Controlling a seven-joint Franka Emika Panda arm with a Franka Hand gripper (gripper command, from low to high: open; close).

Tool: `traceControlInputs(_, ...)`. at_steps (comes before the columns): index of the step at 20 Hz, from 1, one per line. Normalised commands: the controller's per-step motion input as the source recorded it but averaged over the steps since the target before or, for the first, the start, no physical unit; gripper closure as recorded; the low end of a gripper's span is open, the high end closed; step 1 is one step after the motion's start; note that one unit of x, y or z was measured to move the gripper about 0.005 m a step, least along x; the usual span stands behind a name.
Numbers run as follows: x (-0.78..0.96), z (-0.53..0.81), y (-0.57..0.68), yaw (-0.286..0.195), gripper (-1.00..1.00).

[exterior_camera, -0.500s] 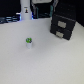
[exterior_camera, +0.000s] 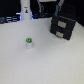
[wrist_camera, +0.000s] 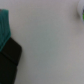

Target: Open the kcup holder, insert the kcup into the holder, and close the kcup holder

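The kcup (exterior_camera: 29,42) is standing mid-bench (exterior_camera: 45,62); the kcup holder (exterior_camera: 63,26) is sitting closed near the far edge. The pincer's state cannot be told.

The white desk (exterior_camera: 45,62) lies open across its middle and toward its near edge. Only the kcup (exterior_camera: 29,42) stands there alone, toward the exterior view's left, with bare surface all around it. The kcup holder (exterior_camera: 63,26) sits near the far right corner, well apart from the kcup, its front panels facing the open desk. A white post (exterior_camera: 25,10) rises at the far edge.
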Motion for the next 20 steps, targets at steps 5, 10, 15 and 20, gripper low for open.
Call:
traceControlInputs(5,-0.21,0.01,0.74,-0.168,-1.0)
traceControlInputs(10,-0.22,-0.04,0.72,-0.188,-1.0)
traceControlInputs(15,-0.25,-0.15,0.64,-0.198,-1.0)
traceControlInputs(20,-0.22,-0.22,0.54,-0.204,-1.0)
